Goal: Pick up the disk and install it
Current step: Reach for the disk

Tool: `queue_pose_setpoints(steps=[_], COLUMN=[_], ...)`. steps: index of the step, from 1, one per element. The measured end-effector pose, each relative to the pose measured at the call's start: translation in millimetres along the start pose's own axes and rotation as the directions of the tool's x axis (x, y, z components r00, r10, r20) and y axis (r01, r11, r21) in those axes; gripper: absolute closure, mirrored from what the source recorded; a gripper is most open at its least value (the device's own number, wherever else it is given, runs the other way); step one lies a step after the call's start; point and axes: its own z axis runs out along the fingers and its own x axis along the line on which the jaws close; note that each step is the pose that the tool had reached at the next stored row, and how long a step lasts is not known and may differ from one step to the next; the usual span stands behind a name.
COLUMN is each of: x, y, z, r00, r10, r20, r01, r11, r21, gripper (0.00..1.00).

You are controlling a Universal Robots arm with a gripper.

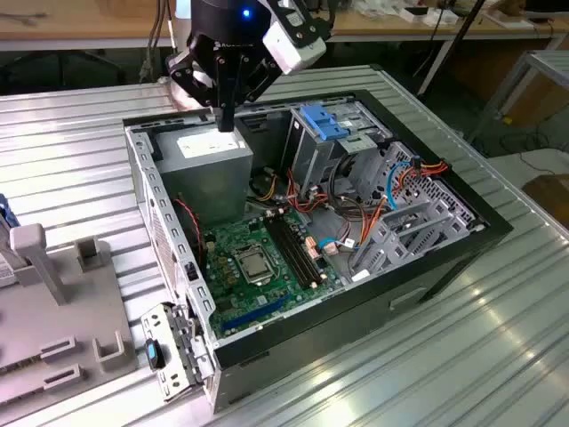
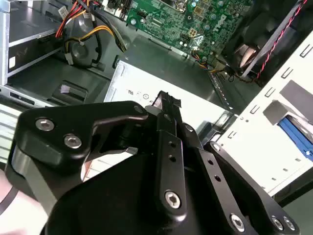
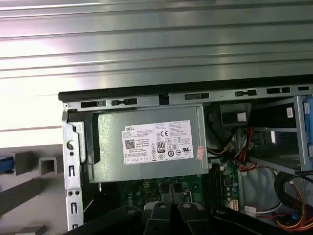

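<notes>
My gripper [image 1: 227,123] hangs over the grey power supply [image 1: 209,153] at the back corner of the open computer case [image 1: 142,178]. Its black fingers are shut, tips together, with nothing between them; the second wrist view shows the gripper [image 2: 168,100] just above the supply's white label [image 2: 142,88]. The disk [image 1: 4,218] shows as a blue edge at the exterior view's far left, standing on a grey fixture [image 1: 53,294] outside the case. That disk also peeks in as blue in both wrist views [image 2: 297,136] [image 3: 5,164]. It is well apart from the gripper.
Inside the case lie the green motherboard [image 1: 258,267], bundles of red and orange cables [image 1: 391,191], and a metal drive cage with blue clips [image 1: 324,124] on top. The case rests on a ribbed metal table [image 1: 462,356]. A silver bracket [image 1: 173,351] leans at the case's front corner.
</notes>
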Motion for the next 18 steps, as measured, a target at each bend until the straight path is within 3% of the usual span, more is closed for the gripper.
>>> queue_pose_setpoints(steps=[9, 18], x=[25.8, 39.4], y=[-2.0, -3.0], z=[-0.7, -0.9], r00=[1.0, 1.0], r10=[0.0, 0.0], r20=[0.0, 0.0001], r01=[0.0, 0.0], r11=[1.0, 1.0], r21=[0.0, 0.0], gripper=[0.89, 0.89])
